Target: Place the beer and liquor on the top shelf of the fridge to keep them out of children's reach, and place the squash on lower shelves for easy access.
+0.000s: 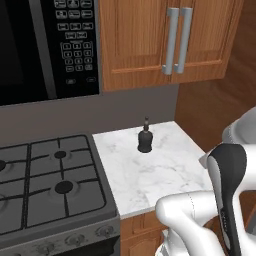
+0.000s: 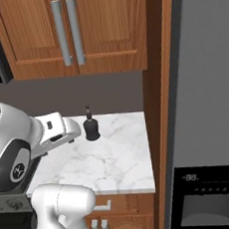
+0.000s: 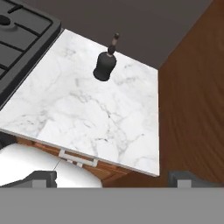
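The liquor, a squat dark bottle with a thin neck, stands upright near the back of the white marble counter. It also shows in the right base view and in the hand view. My gripper hovers above the counter's front edge, well short of the bottle, open, with nothing between its fingertips. The grey fridge stands right of the counter with its door shut, so the top shelf and lower shelves are hidden. The beer and the squash are out of view.
A gas stove adjoins the counter on the left, under a black microwave. Wooden wall cabinets hang above the counter. A wooden side panel separates the counter from the fridge. The fridge's black dispenser panel sits low.
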